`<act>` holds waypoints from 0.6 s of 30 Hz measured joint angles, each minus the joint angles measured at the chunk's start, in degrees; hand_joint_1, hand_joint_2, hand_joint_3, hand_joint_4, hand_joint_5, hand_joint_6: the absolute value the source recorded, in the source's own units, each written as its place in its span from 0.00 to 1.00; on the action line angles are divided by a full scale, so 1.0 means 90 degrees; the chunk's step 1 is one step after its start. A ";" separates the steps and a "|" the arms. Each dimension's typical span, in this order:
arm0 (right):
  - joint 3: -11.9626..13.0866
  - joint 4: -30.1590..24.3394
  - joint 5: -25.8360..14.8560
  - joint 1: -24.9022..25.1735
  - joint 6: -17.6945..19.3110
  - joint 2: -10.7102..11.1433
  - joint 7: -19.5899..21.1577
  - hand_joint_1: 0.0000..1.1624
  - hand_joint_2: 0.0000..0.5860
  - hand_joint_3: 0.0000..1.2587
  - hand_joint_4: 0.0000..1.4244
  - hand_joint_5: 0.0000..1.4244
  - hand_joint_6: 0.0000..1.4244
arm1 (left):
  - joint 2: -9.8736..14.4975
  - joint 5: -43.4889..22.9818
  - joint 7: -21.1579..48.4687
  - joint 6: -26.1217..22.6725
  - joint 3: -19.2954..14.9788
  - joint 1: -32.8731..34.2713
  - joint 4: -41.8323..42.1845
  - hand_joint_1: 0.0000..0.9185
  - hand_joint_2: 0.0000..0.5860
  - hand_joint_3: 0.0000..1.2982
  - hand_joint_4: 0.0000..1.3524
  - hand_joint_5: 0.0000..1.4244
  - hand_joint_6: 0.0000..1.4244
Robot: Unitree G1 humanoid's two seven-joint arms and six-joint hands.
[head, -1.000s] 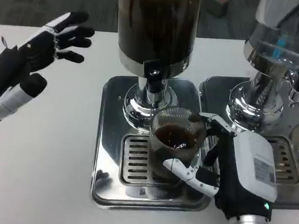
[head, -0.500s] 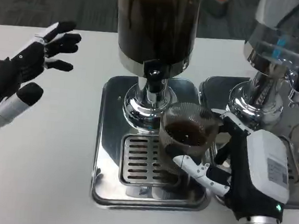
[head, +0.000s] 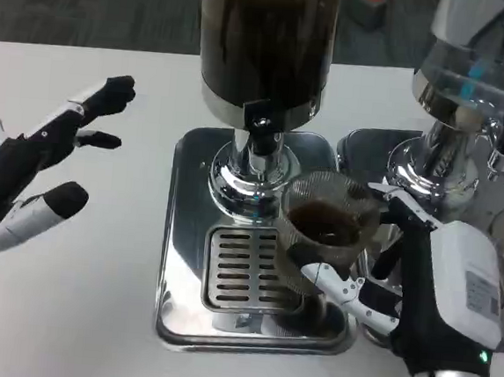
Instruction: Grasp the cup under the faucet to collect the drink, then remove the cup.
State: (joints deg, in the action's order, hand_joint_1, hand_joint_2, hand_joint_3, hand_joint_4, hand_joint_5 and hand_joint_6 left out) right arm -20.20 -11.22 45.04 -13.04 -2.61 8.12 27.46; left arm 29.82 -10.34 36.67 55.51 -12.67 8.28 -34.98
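Note:
A clear ribbed cup [head: 324, 226] with dark drink in it is gripped by my right hand [head: 429, 288], thumb in front and fingers behind. The cup is raised and sits right of the faucet [head: 259, 129] of the dark drink dispenser [head: 265, 44], above the right edge of the drip tray [head: 190, 236]. My left hand [head: 38, 157] hovers open over the white table at the left, fingers spread, holding nothing.
A second dispenser [head: 472, 93] with a chrome base and its own tray [head: 361, 150] stands at the right, close behind my right hand. The slotted grate [head: 245, 272] lies under the faucet. White table [head: 83, 297] stretches out to the left and front.
My right hand has lifted the cup and carried it right, away from under the faucet. My left hand has drifted down and closer to me.

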 measured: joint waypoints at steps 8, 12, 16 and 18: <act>0.0088 -0.0221 0.0000 -0.0196 0.0000 0.0090 -0.0139 0.66 0.28 0.46 0.48 0.69 0.90 | 0.0113 0.0217 -0.0064 0.0192 0.0059 -0.0217 0.0000 0.00 0.13 0.07 0.02 0.05 0.19; 0.0121 -0.0326 -0.0001 -0.0252 0.0000 0.0093 -0.0190 0.67 0.30 0.47 0.48 0.69 0.90 | 0.0192 0.0235 -0.0064 0.0354 0.0114 -0.0368 0.0001 0.00 0.13 0.07 0.02 0.05 0.19; 0.0148 -0.0371 -0.0002 -0.0374 0.0000 0.0109 -0.0274 0.69 0.29 0.47 0.48 0.69 0.90 | 0.0293 0.0267 -0.0063 0.0546 0.0263 -0.0498 0.0003 0.00 0.13 0.07 0.01 0.04 0.18; 0.0162 -0.0408 -0.0001 -0.0416 0.0000 0.0121 -0.0313 0.69 0.29 0.47 0.48 0.69 0.90 | 0.0363 0.0296 -0.0063 0.0652 0.0302 -0.0553 0.0016 0.00 0.13 0.07 0.01 0.03 0.18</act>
State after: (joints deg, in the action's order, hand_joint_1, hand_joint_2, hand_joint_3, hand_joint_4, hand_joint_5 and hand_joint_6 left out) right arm -18.75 -14.89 45.02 -16.79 -2.61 9.21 24.65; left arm 33.09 -7.68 36.10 61.37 -9.95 3.30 -34.83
